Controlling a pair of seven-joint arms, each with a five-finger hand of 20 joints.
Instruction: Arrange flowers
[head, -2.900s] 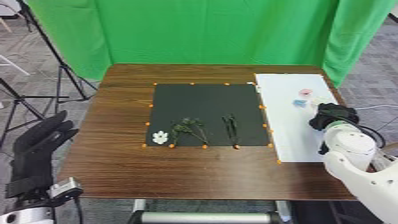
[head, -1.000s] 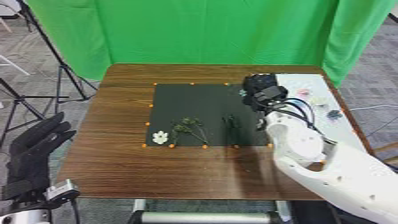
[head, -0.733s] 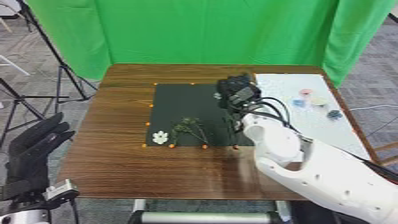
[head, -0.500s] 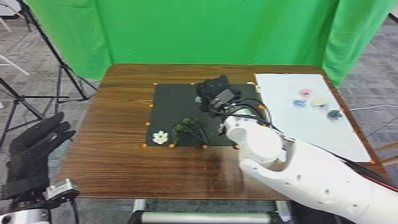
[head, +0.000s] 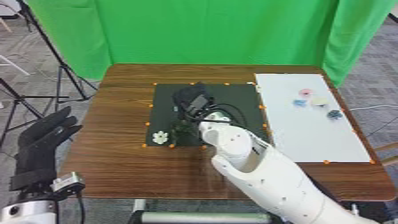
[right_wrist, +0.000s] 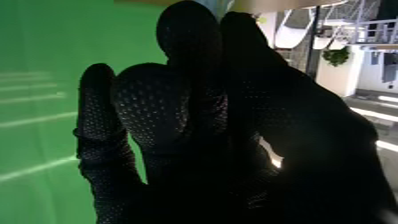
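In the head view we have the black-gloved right hand (head: 189, 96) over the black rectangular board (head: 242, 92) on the brown wooden worktop (head: 115, 165), its fingers bunched together. We judge the step in hand to be bringing a flower piece to its place on the board. The white flower (head: 160, 137) lies near the board's near left corner, its slightly longer axis running near to far; just beside it are the dark green stems (head: 185, 136), partly under the arm. On the white rectangular sheet (head: 315, 135) to the right lie the pink flower (head: 306, 92), the blue flower (head: 299, 103), the cream flower (head: 319, 101) and the dark grey-blue flower (head: 334, 114). Our black-gloved left hand (head: 40, 142) waits beside the worktop, fingers loose and extended.

In the right wrist view the right hand's fingers and thumb close at their tips on a pale bluish piece (right_wrist: 216, 4), its material unclear to us. It juts out past the tips, its long axis seemingly in line with the fingers, though we cannot tell its full shape. Next, we think, we should lower it gently, set its angle against the stems, then let go without dragging it.
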